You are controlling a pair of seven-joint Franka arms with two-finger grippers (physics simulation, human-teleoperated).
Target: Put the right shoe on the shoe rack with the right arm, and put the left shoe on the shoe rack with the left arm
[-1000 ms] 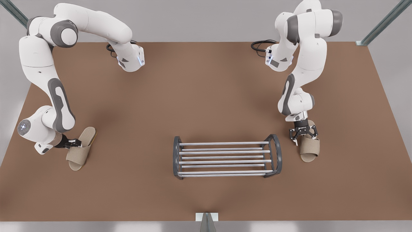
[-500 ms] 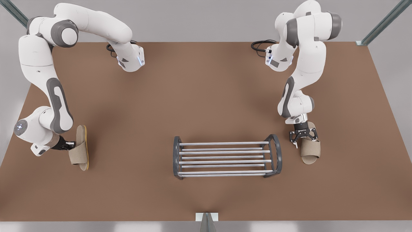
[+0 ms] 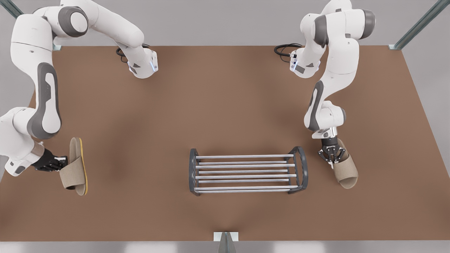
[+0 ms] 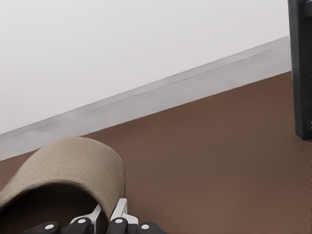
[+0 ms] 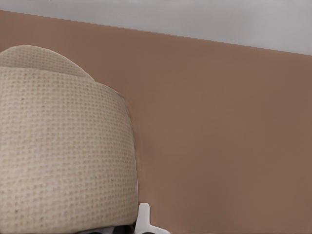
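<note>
So, I was in the carrying step, with both shoes gripped and neither on the shoe rack (image 3: 246,171) yet. My left pincer (image 3: 61,162) lay nearly level, clenched on the strap edge of the left shoe (image 3: 72,172). That shoe hung turned on its side, yellow sole edge showing, at 9 o'clock from the rack in the front view and well apart from it. My right pincer (image 3: 332,157) pointed down, clenched on the strap edge of the right shoe (image 3: 346,170), just beside the rack's end frame at 3 o'clock. I could not tell whether that shoe was clear of the desk (image 3: 225,105). Next, I judged, each arm had to raise its shoe above the end frames and carry it inward over the silver rods. The left shoe also needed rolling sole-down before I let go.
</note>
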